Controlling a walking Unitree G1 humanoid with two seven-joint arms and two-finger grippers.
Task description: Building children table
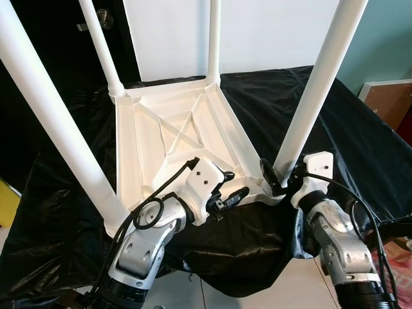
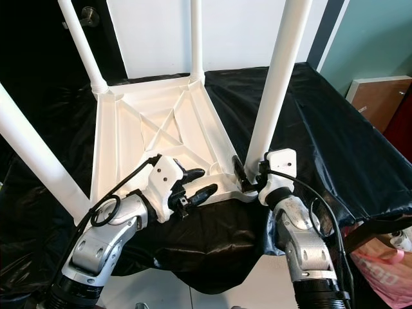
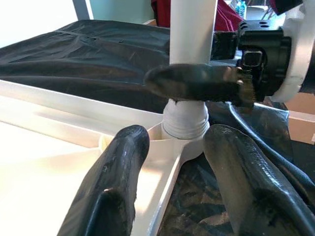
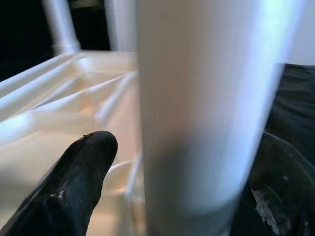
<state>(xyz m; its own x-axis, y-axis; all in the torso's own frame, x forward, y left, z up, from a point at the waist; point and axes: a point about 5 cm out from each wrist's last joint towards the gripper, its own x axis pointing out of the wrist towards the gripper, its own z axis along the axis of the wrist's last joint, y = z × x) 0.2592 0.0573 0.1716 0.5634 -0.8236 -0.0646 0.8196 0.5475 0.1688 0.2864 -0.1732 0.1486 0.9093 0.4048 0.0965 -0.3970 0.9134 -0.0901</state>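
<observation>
Silver forearms sit nearest the head camera, at 7 and 5 o'clock in the frame.

Black cloth [image 1: 360, 129] covers the work surface. On it lies the white tabletop [image 1: 161, 138], upside down, ribbed underside up, spanning centre frame from 12 down toward 6 o'clock. Four white legs stand in its corner sockets, long axes near vertical, flaring outward toward the lens. Task looks far along: all legs in place, seating or tightening the likely remainder.

Near-right leg [image 1: 317, 84] is the one in hand. Rises from the near-right corner socket [image 3: 186, 123] toward 1 o'clock.

Right gripper [image 1: 282, 178]: fingers straddle the base of that leg, one black finger [image 4: 74, 182] on the tabletop side, the other on the far side. Spread about to the leg's width; right wrist view has the leg between them. Firm clamping or light bracketing — cannot be judged.

Left gripper [image 1: 226, 187]: over the tabletop's near edge, fingers apart, holding nothing. Pointing toward 3 o'clock at the same socket; left wrist view sights straight along its fingers [image 3: 118, 167] to the leg's collar.

Key relation: leg axis upright, crosswise to both grippers' fingers. Right gripper is on it; left is near, just short, on the tabletop side. Likely any twist or push comes from the right, with the left steadying the frame.
</observation>
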